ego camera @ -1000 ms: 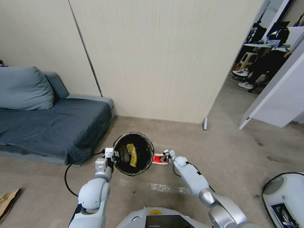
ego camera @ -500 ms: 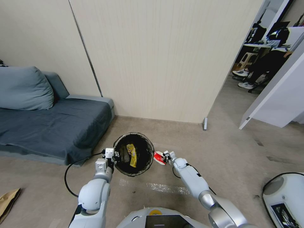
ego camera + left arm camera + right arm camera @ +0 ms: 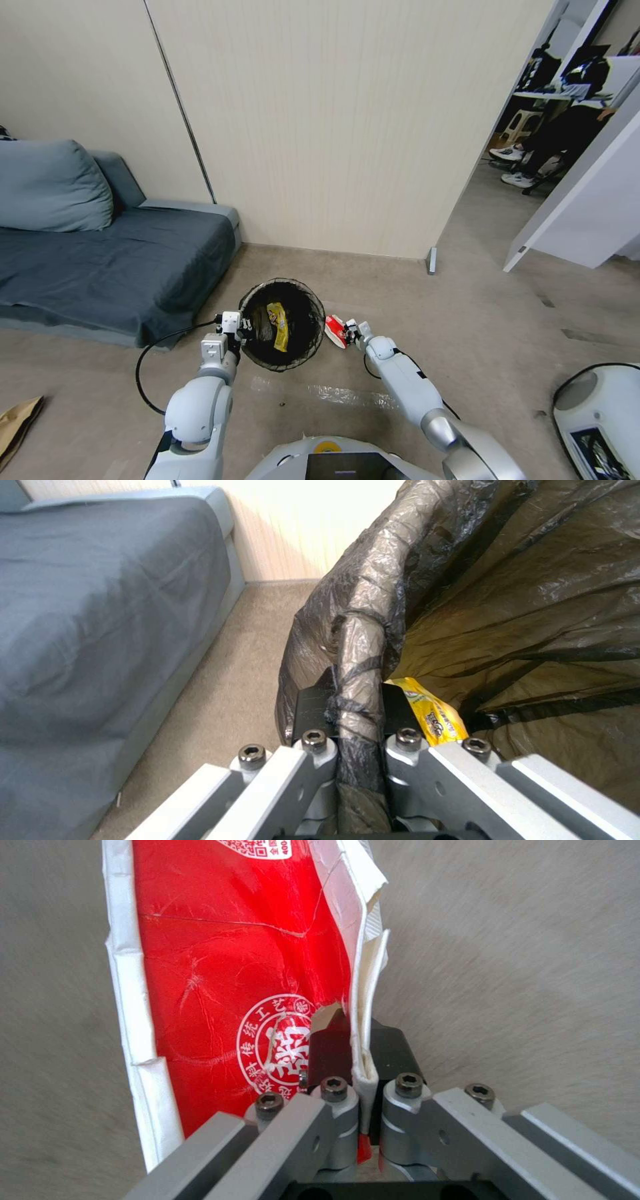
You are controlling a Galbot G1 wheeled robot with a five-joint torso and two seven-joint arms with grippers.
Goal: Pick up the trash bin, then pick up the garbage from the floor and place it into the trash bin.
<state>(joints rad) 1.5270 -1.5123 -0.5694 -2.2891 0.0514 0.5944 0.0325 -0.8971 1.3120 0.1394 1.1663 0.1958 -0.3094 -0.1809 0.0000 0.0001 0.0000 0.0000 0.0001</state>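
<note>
In the lower centre of the head view, the right gripper (image 3: 349,331) is seen pinched shut on the edge of a red-and-white packet (image 3: 335,331). In the right wrist view the two dark pads (image 3: 331,1045) are pressed against the packet's white folded seam, and the red face with its round white seal (image 3: 277,1040) stands up across the left half of the frame, above the grey floor (image 3: 520,965). The packet is held clear of the floor, just beside the right side of the trash bin (image 3: 283,325), outside its rim.

At lower centre-left of the head view, the left gripper (image 3: 244,327) is clamped on the bin's left rim. In the left wrist view the bag-wrapped rim (image 3: 358,680) is squeezed between the closed fingers (image 3: 311,710). Inside the dark liner a yellow snack wrapper (image 3: 278,325) is seen lying.

A grey-blue sofa (image 3: 100,267) is found at the left of the head view, and a crumpled brown paper bag (image 3: 15,421) lies on the floor at the lower left edge.
</note>
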